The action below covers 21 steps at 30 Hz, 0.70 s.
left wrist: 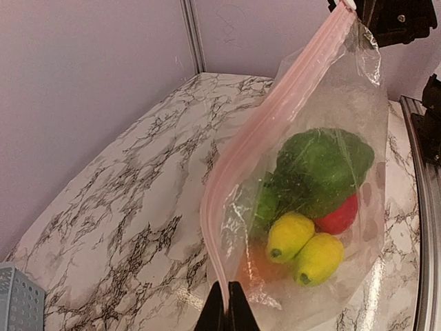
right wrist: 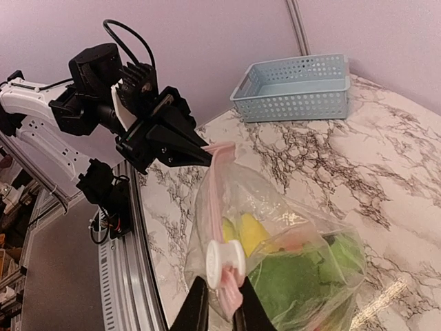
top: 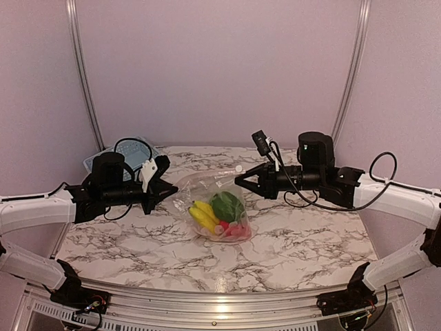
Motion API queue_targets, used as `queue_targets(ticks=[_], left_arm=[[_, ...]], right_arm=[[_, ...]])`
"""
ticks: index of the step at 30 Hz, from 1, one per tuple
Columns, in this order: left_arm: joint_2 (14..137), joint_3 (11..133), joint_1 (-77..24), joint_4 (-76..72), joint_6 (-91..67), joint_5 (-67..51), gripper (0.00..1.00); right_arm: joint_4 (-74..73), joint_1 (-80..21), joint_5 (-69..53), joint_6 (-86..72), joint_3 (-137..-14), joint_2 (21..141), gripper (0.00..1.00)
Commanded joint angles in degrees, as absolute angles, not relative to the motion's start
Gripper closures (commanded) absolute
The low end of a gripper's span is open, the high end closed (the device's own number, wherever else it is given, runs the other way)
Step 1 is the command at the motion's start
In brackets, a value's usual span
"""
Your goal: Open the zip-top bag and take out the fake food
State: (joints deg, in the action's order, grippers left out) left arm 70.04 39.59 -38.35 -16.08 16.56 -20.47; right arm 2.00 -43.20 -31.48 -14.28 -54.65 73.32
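The clear zip-top bag (top: pixel 215 207) hangs stretched between my two grippers above the table's middle, its pink zip strip (left wrist: pixel 265 121) taut on top. The fake food lies inside: yellow bananas (top: pixel 202 214), a green piece (top: pixel 226 205) and a red fruit (top: pixel 235 229). They also show in the left wrist view: bananas (left wrist: pixel 303 248), green piece (left wrist: pixel 320 169), red fruit (left wrist: pixel 340 217). My left gripper (left wrist: pixel 231 307) is shut on one end of the strip. My right gripper (right wrist: pixel 222 314) is shut on the other end, just below the white slider (right wrist: pixel 225 264).
A blue lattice basket (top: pixel 118 157) stands at the back left behind my left arm; it also shows in the right wrist view (right wrist: pixel 296 86). The marble table (top: pixel 310 234) has a metal rail along its near edge. Purple walls close in the back and sides.
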Motion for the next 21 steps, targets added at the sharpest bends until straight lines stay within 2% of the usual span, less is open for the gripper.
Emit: queue_targets(ticks=[1,3,4,12,13,15,17,21], left_arm=[[69.33,41.54,-38.23,-14.56,17.14,-21.02,1.00],[68.97,41.60,-38.23,-14.32,17.18,-21.07,1.00],[68.93,41.68,-38.23,-14.14,17.27,-21.03,1.00],[69.58,42.83,-38.17,-13.14,17.44,-20.31,1.00],[69.45,43.18,-38.08,-13.13,17.40,-19.92,0.97],[69.05,44.99,-38.06,-12.24,17.78,-19.73,0.81],[69.51,49.27,-38.06,-9.00,18.49,-21.73,0.70],[73.16,61.51,-38.86,1.76,19.81,-27.25,0.58]], right_arm=[[-2.27,-42.91,-31.65,-12.30,-58.00,74.88,0.87],[-2.74,-42.90,-31.47,-12.00,-58.39,75.20,0.76],[-2.73,-42.96,-31.32,-11.77,-58.45,75.27,0.74],[-3.85,-42.93,-30.89,-10.41,-59.18,75.51,0.99],[-4.33,-42.90,-30.81,-10.26,-59.41,75.38,1.00],[-5.57,-42.98,-30.43,-9.42,-60.13,75.32,1.00],[-7.43,-42.92,-30.09,-8.03,-61.48,75.44,1.00],[-11.37,-42.96,-29.78,-4.26,-64.98,76.36,1.00]])
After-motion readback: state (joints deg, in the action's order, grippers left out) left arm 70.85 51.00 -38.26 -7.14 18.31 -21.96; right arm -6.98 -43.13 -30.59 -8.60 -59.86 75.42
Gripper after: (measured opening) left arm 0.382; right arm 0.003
